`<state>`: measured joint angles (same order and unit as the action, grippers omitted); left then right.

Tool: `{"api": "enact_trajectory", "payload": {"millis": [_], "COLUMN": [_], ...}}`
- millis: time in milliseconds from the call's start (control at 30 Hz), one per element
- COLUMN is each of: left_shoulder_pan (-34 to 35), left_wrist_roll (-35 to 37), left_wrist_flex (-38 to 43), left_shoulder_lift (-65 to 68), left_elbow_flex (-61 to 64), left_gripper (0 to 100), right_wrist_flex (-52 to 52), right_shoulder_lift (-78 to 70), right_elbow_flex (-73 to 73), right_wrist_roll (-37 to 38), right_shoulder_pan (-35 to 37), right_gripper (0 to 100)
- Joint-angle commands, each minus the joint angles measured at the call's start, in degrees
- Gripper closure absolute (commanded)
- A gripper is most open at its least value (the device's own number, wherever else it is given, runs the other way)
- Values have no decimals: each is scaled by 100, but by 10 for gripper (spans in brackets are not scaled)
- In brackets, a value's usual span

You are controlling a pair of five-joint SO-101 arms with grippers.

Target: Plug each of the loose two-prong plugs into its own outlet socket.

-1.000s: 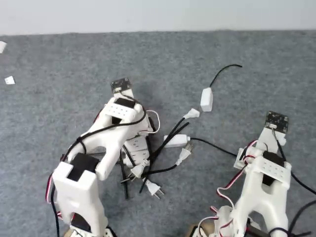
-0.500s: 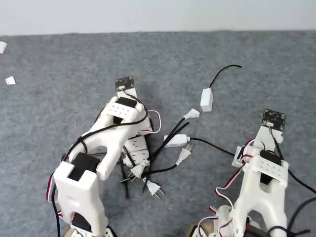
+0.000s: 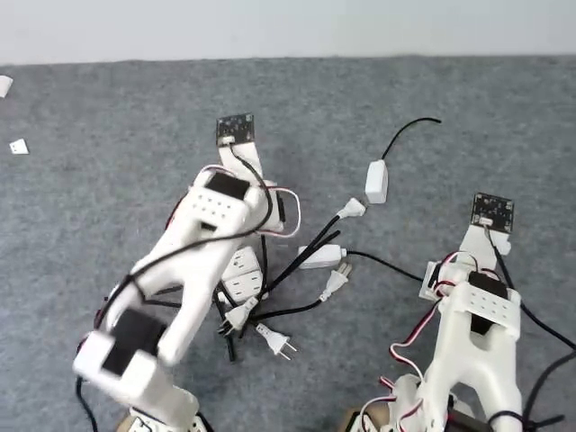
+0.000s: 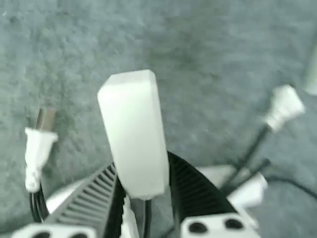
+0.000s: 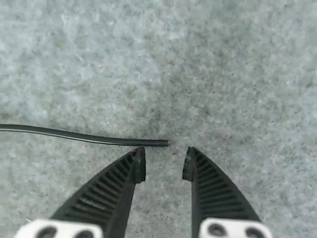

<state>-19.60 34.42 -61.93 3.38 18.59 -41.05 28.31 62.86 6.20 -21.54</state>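
We can read no writing, number or sign anywhere; the white block [image 4: 132, 131] turns a plain face to us; any marks on the small circuit board [image 3: 236, 129] are too small for us to make out.

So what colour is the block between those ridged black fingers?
The block is plain white; the left wrist view shows it best.

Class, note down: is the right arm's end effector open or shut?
Open. The right end effector shows carpet between its fingertips; nothing held.
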Motion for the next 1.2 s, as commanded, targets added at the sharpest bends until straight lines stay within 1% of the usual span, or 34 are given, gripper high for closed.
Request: {"api": "enact_trajectory", "payload": {"millis": [0,67,133,200,267,333,400,500,600,633,700,767,833,900,933,1033,1100,1167], "left_shoulder_pan": [-360,-492,-589,-571,-440,-70,492,1389,2004,2127,2338,2611,2769,2892,2998,3499,3886,4237], "left_wrist_roll": [-44,-202,-633,-976,-1143,-1134,-1134,-1134,-1134,-1134,-1134,-1152,-1152,-1152,-1152,-1134,-1134,-1134], "left_wrist_flex": [-35,-62,-70,-70,-70,-70,-70,-88,-281,-352,-334,-193,35,369,519,791,809,818], "left_shoulder_lift": [-1371,-2022,-2708,-3411,-4114,-4712,-5213,-5776,-6277,-6435,-6796,-7200,-7622,-8053,-8273,-8800,-9029,-9090], "left_elbow_flex": [497,892,1288,1675,2105,2536,2923,3398,3846,4013,4382,4716,5112,5455,5604,5877,5956,6009], "left_gripper": [987,987,987,987,987,987,987,987,987,987,987,987,987,987,987,987,987,987], "right_wrist_flex": [101,101,101,92,75,66,92,84,57,48,13,-163,-277,-277,-303,-567,-901,-1130], "right_shoulder_lift": [-4,-4,-4,-4,-4,-4,-4,-4,4,4,4,22,57,66,66,66,66,66], "right_elbow_flex": [-88,-79,-79,-70,-70,-62,-26,-26,-26,-26,-9,-9,-18,-105,-229,-624,-905,-1160], "right_wrist_roll": [-9,-9,-9,-9,-9,-9,-9,0,0,62,440,862,1090,1099,1029,738,721,853], "right_shoulder_pan": [66,66,66,66,66,57,57,66,136,242,567,998,1349,1499,1543,1798,2105,2554], "right_gripper": [855,855,855,855,855,855,855,855,855,855,855,855,855,861,882,998,968,994]}}
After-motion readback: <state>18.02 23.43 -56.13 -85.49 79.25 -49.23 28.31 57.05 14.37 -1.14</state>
